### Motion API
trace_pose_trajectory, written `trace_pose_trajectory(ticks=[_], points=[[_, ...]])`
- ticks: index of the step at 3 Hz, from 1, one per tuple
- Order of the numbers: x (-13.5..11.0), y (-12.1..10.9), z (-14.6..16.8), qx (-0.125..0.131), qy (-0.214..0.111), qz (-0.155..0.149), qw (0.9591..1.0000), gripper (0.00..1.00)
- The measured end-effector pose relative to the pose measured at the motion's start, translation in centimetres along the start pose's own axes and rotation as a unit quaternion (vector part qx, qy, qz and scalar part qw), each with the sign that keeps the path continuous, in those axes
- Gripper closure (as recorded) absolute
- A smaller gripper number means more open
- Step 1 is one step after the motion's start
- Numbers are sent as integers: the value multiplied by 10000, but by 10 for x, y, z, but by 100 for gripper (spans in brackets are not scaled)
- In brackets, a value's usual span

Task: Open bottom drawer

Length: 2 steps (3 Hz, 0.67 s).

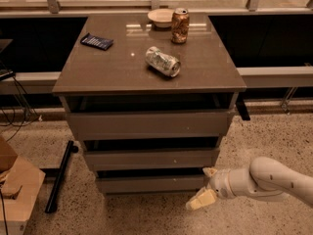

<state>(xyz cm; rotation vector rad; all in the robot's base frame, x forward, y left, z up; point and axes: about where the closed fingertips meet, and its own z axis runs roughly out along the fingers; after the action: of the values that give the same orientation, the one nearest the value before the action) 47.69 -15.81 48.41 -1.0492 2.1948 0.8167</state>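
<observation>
Gripper (pixel 199 189) low on rt, fingers spread wide, just beside rt end of bottom drawer (pixel 146 184) front.

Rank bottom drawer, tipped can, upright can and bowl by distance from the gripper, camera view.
Gripper sits low, at the cabinet's front right.
1. Bottom drawer, just left of it.
2. Tipped can, top, middle.
3. Upright can, top, back.
4. Bowl, back edge, farthest.
</observation>
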Motion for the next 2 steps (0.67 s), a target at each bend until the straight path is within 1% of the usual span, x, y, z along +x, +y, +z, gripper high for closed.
trace_pose_trajectory(ticks=[1, 2], points=[[7, -7, 21, 184, 34, -62, 9998, 0], [25, -31, 68, 414, 19, -89, 9991, 0]])
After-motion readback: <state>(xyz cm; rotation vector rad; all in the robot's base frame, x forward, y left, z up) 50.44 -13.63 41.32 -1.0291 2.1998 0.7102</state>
